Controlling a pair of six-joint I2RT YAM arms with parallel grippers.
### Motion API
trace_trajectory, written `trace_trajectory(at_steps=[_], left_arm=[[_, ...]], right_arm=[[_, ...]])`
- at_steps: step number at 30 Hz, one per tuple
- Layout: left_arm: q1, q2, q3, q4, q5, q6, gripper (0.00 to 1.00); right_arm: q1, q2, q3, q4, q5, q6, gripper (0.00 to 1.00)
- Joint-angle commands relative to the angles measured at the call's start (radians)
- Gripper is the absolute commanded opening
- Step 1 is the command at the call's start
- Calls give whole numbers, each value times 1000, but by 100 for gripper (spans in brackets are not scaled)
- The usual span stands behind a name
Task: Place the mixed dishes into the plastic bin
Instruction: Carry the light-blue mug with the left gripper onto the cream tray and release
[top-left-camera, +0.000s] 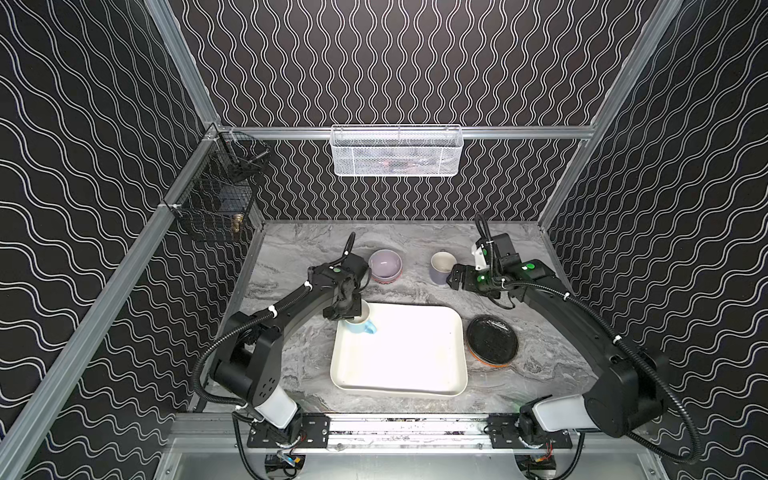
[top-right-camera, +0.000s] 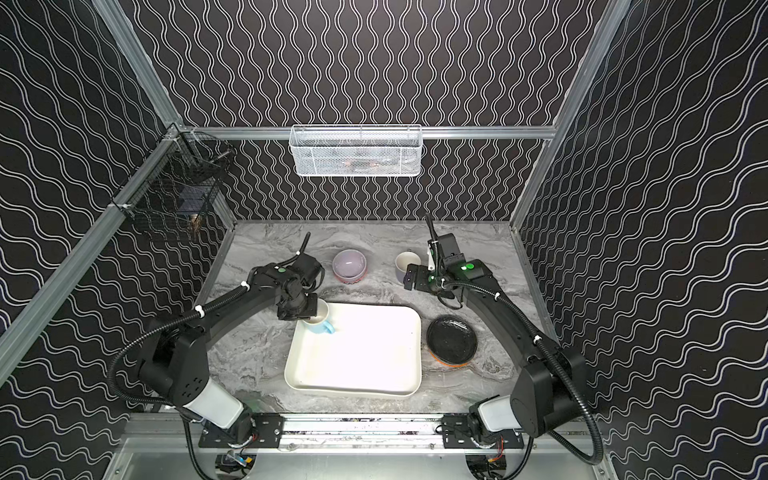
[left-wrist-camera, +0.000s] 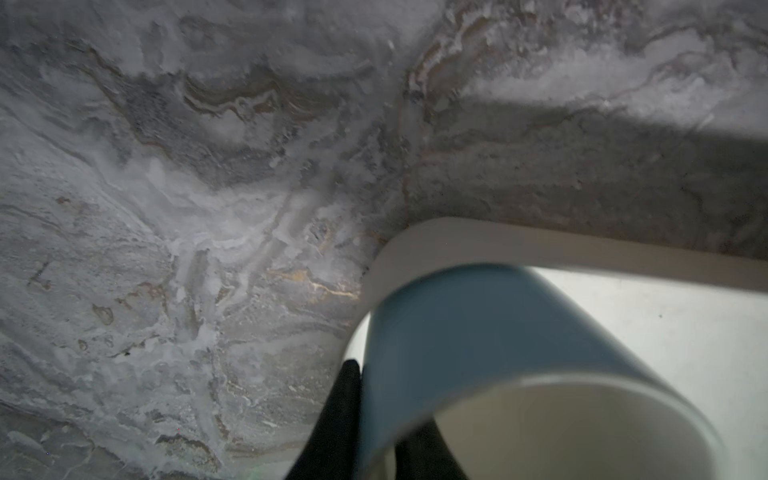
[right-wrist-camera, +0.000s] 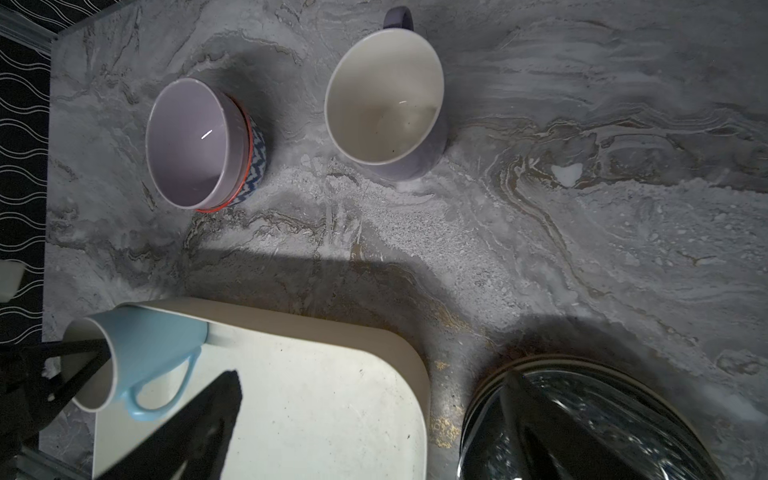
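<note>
On the grey desk (top-left-camera: 415, 286), my left fingers (left-wrist-camera: 340, 415) pinched the blue mug (top-left-camera: 360, 327) by its rim, tipped so its bottom reached the bin (top-left-camera: 399, 357). My right fingers (right-wrist-camera: 199, 424) were wide.

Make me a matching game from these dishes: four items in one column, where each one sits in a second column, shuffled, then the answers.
Things:
1. blue mug
2. grey mug
3. lavender bowl
4. black plate

Places:
A. nested in a patterned bowl
B. in the stack right of the bin
C. tilted at the bin's far left corner
D. upright on the table, on its own

Pairs: 1-C, 2-D, 3-A, 4-B
</note>
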Motion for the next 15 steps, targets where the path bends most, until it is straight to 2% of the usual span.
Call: trace_trajectory(at_steps=[1, 15], left_arm=[[27, 4, -12, 25, 10, 24, 26], [45, 2, 86, -5, 75, 51, 50]], right_arm=[[1, 19, 20, -19, 0, -5, 99], [-15, 34, 29, -121, 53, -1, 99]])
